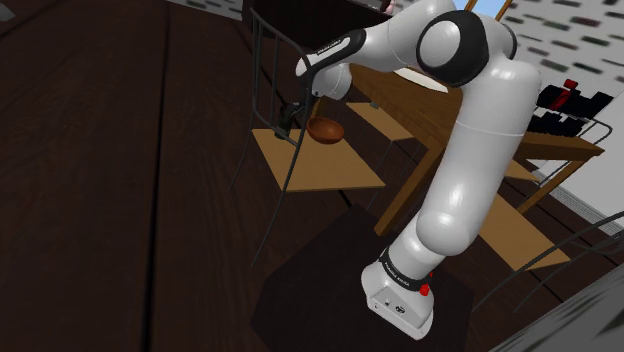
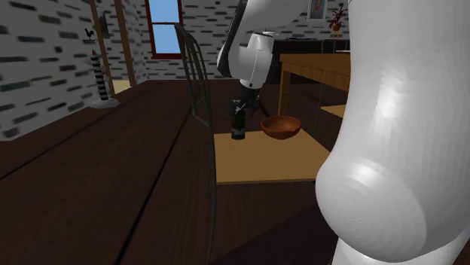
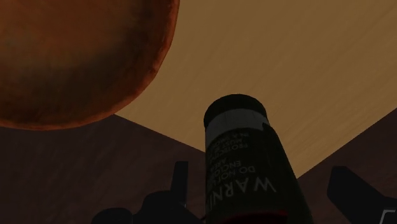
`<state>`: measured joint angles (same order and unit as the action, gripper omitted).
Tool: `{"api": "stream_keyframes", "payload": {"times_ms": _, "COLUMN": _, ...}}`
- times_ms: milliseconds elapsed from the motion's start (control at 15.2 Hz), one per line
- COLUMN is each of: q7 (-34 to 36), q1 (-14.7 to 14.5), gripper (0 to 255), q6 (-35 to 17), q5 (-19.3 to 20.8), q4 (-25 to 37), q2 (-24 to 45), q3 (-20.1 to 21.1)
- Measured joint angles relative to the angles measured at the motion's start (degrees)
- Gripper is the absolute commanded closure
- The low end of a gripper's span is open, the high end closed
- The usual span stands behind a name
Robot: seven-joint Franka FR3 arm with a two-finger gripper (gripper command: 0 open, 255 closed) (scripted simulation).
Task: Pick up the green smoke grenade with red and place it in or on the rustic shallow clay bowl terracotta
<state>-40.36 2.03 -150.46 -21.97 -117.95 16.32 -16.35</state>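
The room is dim. The dark brown wooden floor looks almost black. The brightest spot is the white robot arm on the right in the second exterior view. The shiny white robot arm has soft bright patches. In the wrist view, the dark round can with white letters sits in shade, and the pale wooden chair seat glows warm yellow.

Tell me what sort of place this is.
Probably a dining room in a house: a wooden table, wire-backed chairs with wooden seats, pale brick walls with a window, and a dark plank floor.
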Motion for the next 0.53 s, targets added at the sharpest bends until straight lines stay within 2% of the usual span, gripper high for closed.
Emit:
{"api": "stream_keyframes", "payload": {"times_ms": 396, "q7": -0.24, "q1": 0.13, "gripper": 0, "q6": -0.34, "q5": -0.43, "q4": 0.39, "q2": 0.76, "q3": 0.23}}
{"api": "stream_keyframes", "payload": {"times_ms": 462, "q7": -0.24, "q1": 0.13, "gripper": 255, "q6": -0.34, "q5": -0.43, "q4": 0.39, "q2": 0.76, "q3": 0.23}}
{"api": "stream_keyframes", "payload": {"times_ms": 528, "q7": -0.24, "q1": 0.13, "gripper": 255, "q6": -0.35, "q5": -0.43, "q4": 0.39, "q2": 0.75, "q3": 0.23}}
